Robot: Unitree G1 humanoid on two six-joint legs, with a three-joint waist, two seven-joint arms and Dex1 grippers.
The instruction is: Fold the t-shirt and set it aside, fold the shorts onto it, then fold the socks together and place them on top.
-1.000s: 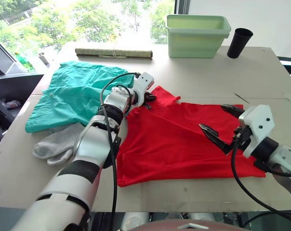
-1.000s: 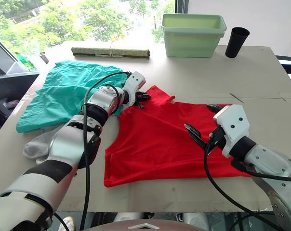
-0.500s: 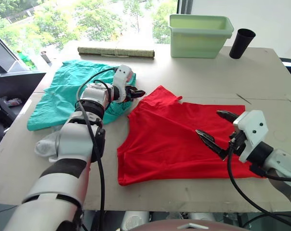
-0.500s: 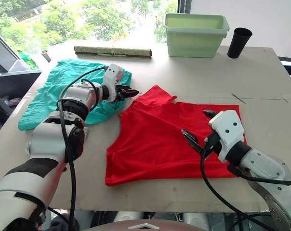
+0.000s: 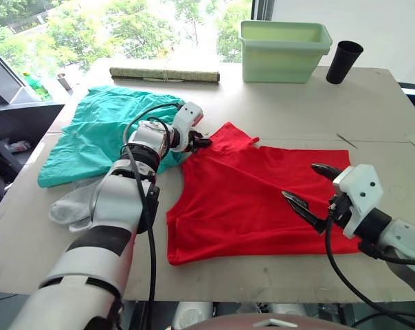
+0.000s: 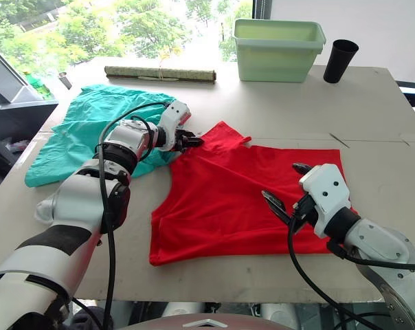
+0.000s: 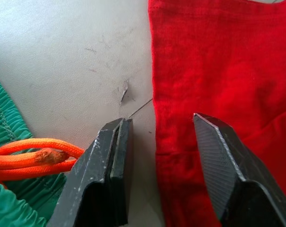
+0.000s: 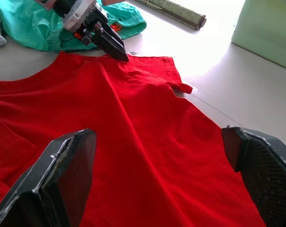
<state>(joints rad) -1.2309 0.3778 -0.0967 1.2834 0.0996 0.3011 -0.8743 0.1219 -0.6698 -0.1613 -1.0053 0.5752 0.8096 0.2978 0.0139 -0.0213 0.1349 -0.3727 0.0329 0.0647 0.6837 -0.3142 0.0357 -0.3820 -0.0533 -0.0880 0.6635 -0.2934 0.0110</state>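
The red t-shirt (image 5: 255,199) lies spread flat in the middle of the table. Left of it are the teal shorts (image 5: 97,134), whose orange drawstring (image 7: 29,153) lies by my left finger. The grey socks (image 5: 73,206) lie near the front left, partly behind my left arm. My left gripper (image 5: 199,142) is open and low at the shirt's upper left sleeve edge; one finger is over bare table, the other over red cloth (image 7: 218,71). My right gripper (image 5: 300,181) hovers wide open above the shirt's right half, holding nothing.
A pale green bin (image 5: 284,49) and a black cup (image 5: 343,62) stand at the table's far right. A rolled mat (image 5: 165,74) lies along the far edge. Bare tabletop (image 5: 310,113) stretches between the shirt and the bin.
My left gripper swung left off the shirt toward the shorts, then came back to the sleeve edge. The right gripper has hardly moved.
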